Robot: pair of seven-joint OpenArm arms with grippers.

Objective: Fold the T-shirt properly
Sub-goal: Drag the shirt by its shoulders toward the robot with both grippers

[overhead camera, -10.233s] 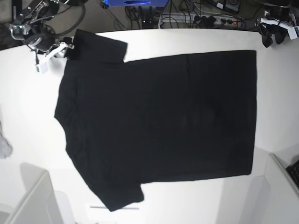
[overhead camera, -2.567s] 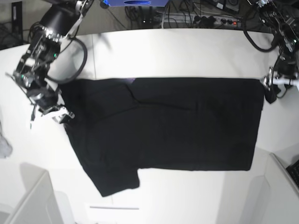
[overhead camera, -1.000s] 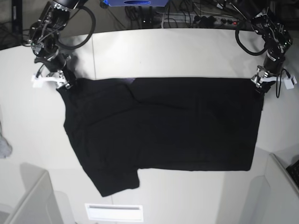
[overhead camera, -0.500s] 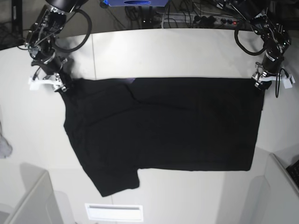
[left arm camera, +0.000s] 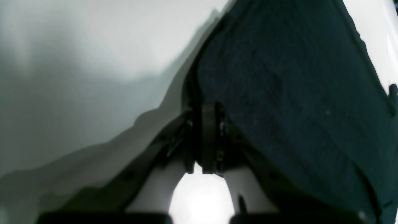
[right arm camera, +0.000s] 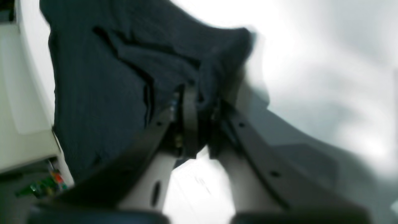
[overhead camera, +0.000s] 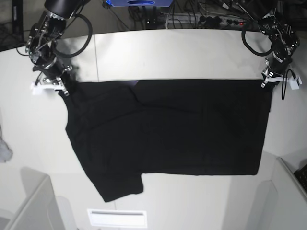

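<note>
Both arms low, fingers point(left arm camera: 205, 137) pinching T-shirt point(overhead camera: 168, 129) corners

Black jointed arms looped with black cables; left pincer point(overhead camera: 268, 82) and right pincer point(overhead camera: 56, 86) show white shells, dark screw-dotted fingers point(right arm camera: 248, 146)

Base view: overhead, looking down on whole table point(overhead camera: 192, 52). Wrist views: close, low behind each gripper, facing fingertips. All three share T-shirt point(overhead camera: 168, 129) top corners.
</note>
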